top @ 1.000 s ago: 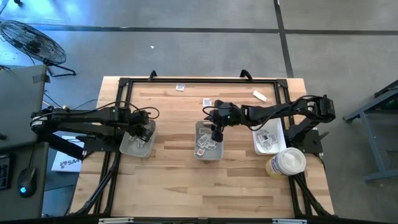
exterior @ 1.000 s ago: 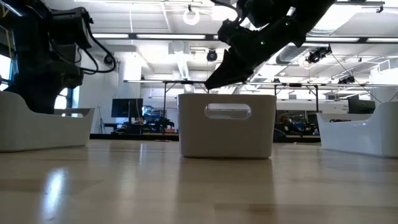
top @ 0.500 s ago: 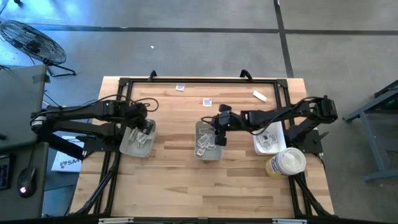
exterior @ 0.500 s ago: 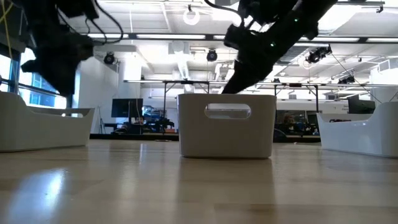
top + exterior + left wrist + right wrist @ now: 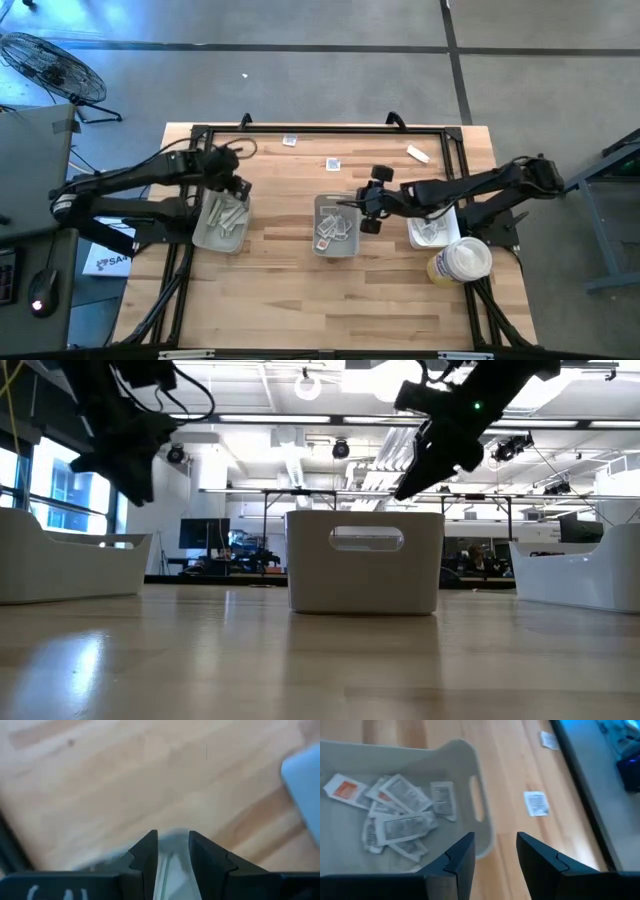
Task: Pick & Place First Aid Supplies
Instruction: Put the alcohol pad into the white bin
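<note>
The first aid supplies are small flat packets. Several square sachets (image 5: 400, 815) lie in the middle grey tray (image 5: 335, 240). Pale strips (image 5: 224, 212) lie in the left tray (image 5: 205, 238), and more packets in the right tray (image 5: 430, 228). Loose packets rest flat on the wood near the far edge (image 5: 290, 140) (image 5: 333, 164) (image 5: 418, 153). My left gripper (image 5: 172, 851) hangs open above the left tray's far end, nothing between its fingers. My right gripper (image 5: 495, 852) is open and empty, raised over the middle tray's right rim.
A big round white tub (image 5: 460, 262) stands at the near right beside the right tray. A black frame (image 5: 320, 130) runs along the table's far edge and sides. Bare wood (image 5: 280, 290) lies along the near edge in front of the trays.
My left gripper has risen out of the left tray and drifted toward the far edge. My right gripper has moved from over the middle tray toward the table's right edge, keeping its height and turning. The trays have stayed where they were.
</note>
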Controlling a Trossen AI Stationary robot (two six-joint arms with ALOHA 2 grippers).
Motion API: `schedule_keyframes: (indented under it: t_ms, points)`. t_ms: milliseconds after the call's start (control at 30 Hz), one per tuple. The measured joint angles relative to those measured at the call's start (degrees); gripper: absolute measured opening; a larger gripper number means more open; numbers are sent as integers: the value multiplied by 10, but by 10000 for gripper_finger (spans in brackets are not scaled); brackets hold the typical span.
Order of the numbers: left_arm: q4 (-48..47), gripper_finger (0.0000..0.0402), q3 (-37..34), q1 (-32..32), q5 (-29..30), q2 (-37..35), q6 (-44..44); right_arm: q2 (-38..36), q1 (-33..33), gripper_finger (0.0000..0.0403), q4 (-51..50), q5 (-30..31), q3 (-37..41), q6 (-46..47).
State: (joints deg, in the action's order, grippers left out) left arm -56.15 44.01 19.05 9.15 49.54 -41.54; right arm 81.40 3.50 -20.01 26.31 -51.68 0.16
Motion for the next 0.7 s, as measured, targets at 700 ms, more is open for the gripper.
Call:
schedule_keyframes:
  t_ms: [700]
  points:
    - [253,108,0,304,-152,147,181,-68,-95,137,15,5,0,-56]
